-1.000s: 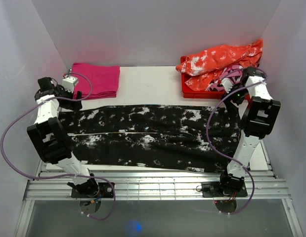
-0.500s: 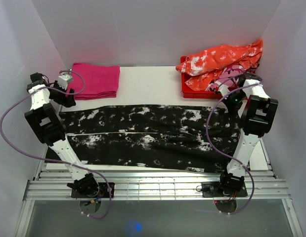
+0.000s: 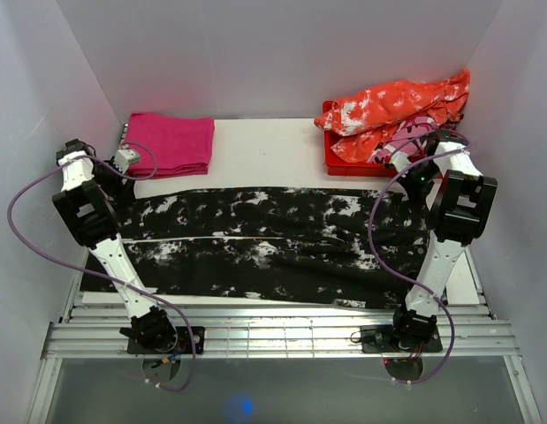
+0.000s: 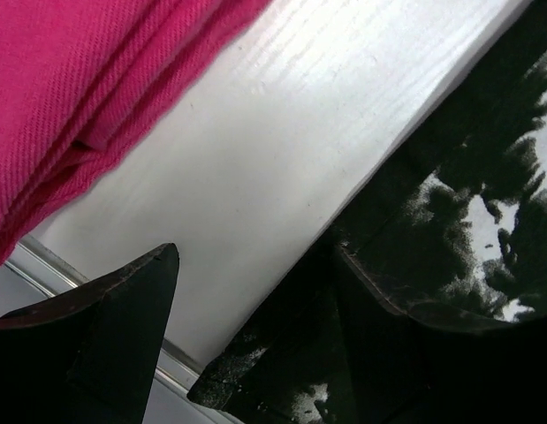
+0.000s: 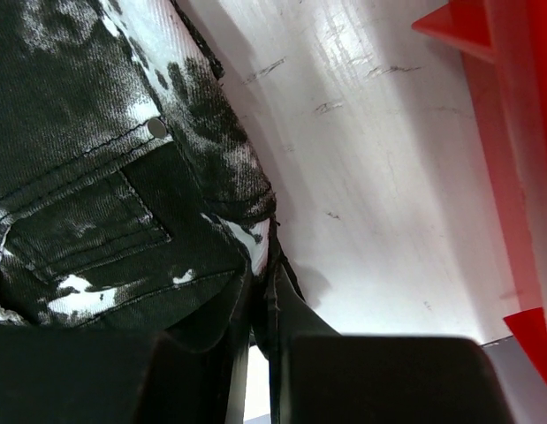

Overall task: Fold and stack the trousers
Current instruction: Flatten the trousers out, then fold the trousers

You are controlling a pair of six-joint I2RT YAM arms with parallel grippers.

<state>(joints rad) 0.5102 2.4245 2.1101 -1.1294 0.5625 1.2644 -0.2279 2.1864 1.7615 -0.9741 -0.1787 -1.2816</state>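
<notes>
– Right claw (image 5: 260, 340) first: what is it doing?
– It is pressed together on a fold of the trousers (image 3: 255, 238), at the waist corner beside the pocket. The fabric runs away from it to its left, and the red bin (image 5: 512, 132) stands just to its right across a strip of bare table (image 5: 361, 132).
– And the left claw (image 4: 255, 256)?
– Spread and holding nothing. The hem corner lies under its right finger and partly in the gap. Its left finger is over the table edge, with the pink cloth (image 4: 70, 79) just beyond.
– So how do the trousers lie between them?
– Flat, with the long axis running straight from one claw to the other and both legs side by side. Each claw is at its own far corner, waist to the right arm and hems to the left. I judge the left needs to close on that corner before any fold.
– What can't you make out?
– Whether the left finger touches the fabric, and how many layers the right pinch takes. From above, both sets of fingertips are masked by wrists and cable, and the left arm covers part of the near leg.
</notes>
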